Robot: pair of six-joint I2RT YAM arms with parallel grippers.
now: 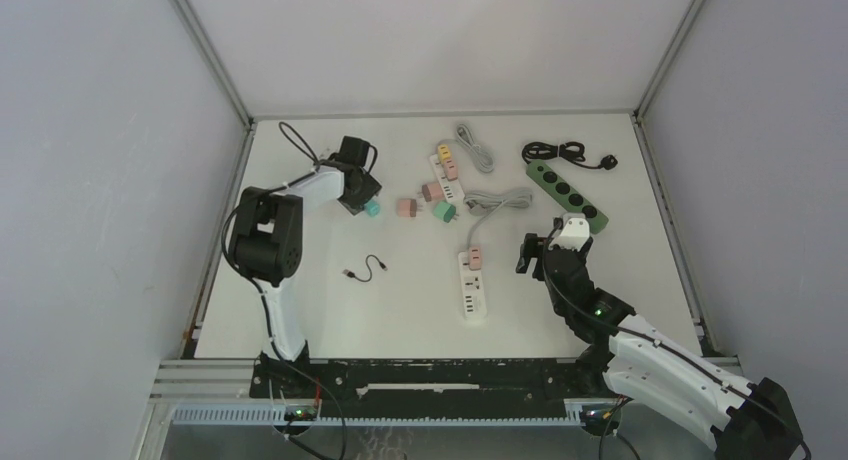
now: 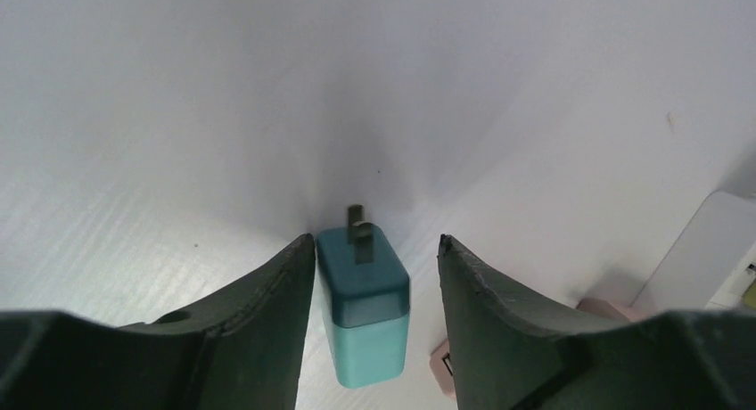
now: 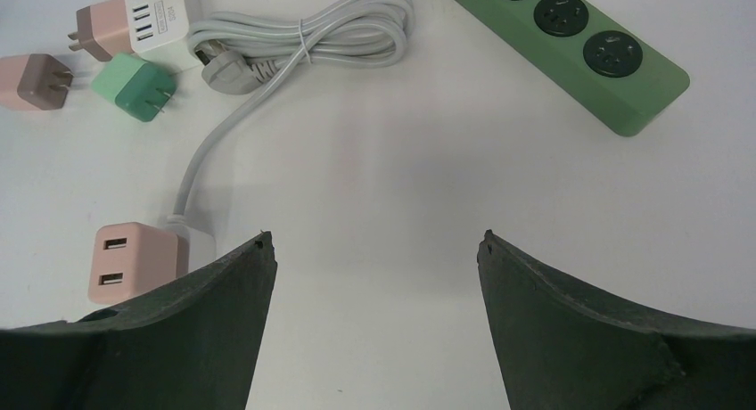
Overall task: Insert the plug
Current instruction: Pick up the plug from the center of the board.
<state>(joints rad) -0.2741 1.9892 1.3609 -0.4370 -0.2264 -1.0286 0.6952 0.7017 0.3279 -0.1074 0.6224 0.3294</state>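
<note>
A teal plug (image 1: 372, 208) lies on the white table at the back left, its two prongs pointing away in the left wrist view (image 2: 365, 303). My left gripper (image 1: 360, 198) (image 2: 376, 242) is open and straddles it; the left finger touches its side, and a gap shows at the right finger. A white power strip (image 1: 473, 292) lies in the middle with a pink adapter (image 1: 472, 254) (image 3: 125, 260) plugged into its far end. My right gripper (image 1: 545, 252) (image 3: 374, 239) is open and empty over bare table, right of that strip.
A second white strip (image 1: 445, 175) carries several adapters. Loose pink plugs (image 1: 407, 207) and a green plug (image 1: 443, 212) (image 3: 138, 87) lie beside it. A coiled grey cord (image 1: 497, 200) (image 3: 303, 36), a green power strip (image 1: 567, 190) (image 3: 571, 27) and a black USB cable (image 1: 365, 270) lie around.
</note>
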